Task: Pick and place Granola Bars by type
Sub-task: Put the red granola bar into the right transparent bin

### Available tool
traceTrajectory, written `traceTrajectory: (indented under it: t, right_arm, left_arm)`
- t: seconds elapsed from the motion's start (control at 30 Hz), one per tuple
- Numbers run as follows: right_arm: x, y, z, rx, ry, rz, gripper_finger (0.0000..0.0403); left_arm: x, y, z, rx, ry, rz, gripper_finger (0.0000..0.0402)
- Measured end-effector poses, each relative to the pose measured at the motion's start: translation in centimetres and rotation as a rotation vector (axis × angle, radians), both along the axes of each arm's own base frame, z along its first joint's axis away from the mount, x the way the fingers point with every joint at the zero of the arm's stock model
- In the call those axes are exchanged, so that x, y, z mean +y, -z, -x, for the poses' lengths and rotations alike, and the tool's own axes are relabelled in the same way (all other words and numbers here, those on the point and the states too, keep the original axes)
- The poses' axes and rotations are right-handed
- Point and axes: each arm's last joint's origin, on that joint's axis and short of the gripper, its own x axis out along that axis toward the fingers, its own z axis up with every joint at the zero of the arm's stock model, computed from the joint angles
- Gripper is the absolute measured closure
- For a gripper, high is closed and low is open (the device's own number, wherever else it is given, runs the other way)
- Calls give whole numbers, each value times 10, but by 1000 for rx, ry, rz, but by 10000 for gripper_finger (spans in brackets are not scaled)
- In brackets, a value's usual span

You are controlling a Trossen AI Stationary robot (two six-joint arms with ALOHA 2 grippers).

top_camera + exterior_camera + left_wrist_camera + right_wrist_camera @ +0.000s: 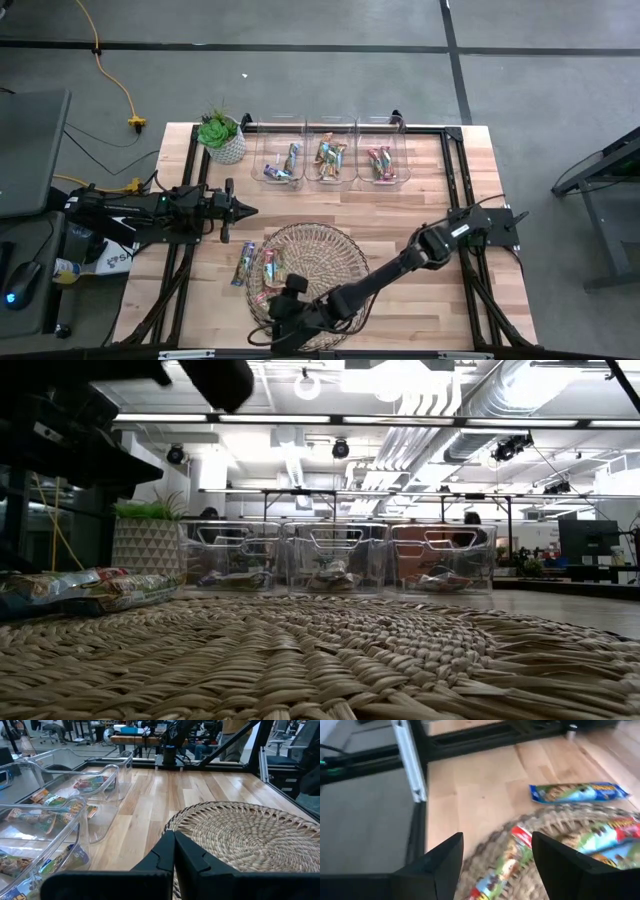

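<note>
Four granola bars lie loose at the round wicker mat's point(320, 262) left edge: a blue one point(243, 263) flat on the wood, a pink one point(268, 268), a green/tan one beside it, and a red-ended one point(512, 854) on the mat's rim. The others sit sorted in three clear bins: blue point(281, 166), green/tan point(330, 158), pink/red point(380, 163). My right gripper point(497, 840) is open over the mat's near-left rim point(272, 298), with a finger on either side of the red-ended bar and above it. My left gripper point(174, 837) is shut and hovers left of the mat point(240, 210).
A potted plant point(222, 136) stands at the far left corner beside the bins. Black frame rails run along the table's left edge point(412, 765). The right arm point(400, 265) lies across the mat. Bare wood point(400, 205) shows between the mat and the bins.
</note>
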Motion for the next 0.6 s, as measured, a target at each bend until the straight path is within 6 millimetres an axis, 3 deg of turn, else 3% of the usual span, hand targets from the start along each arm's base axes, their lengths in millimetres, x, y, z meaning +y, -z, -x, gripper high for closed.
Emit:
traceTrajectory:
  t: [0.17, 0.6]
  right_arm:
    - [3, 22, -2, 15, 78, -27, 183]
    - [5, 50, -5, 52, 137, -147, 183]
  left_arm:
    - [0, 0, 0, 0, 0, 0, 400]
    - [0, 0, 0, 0, 0, 0, 400]
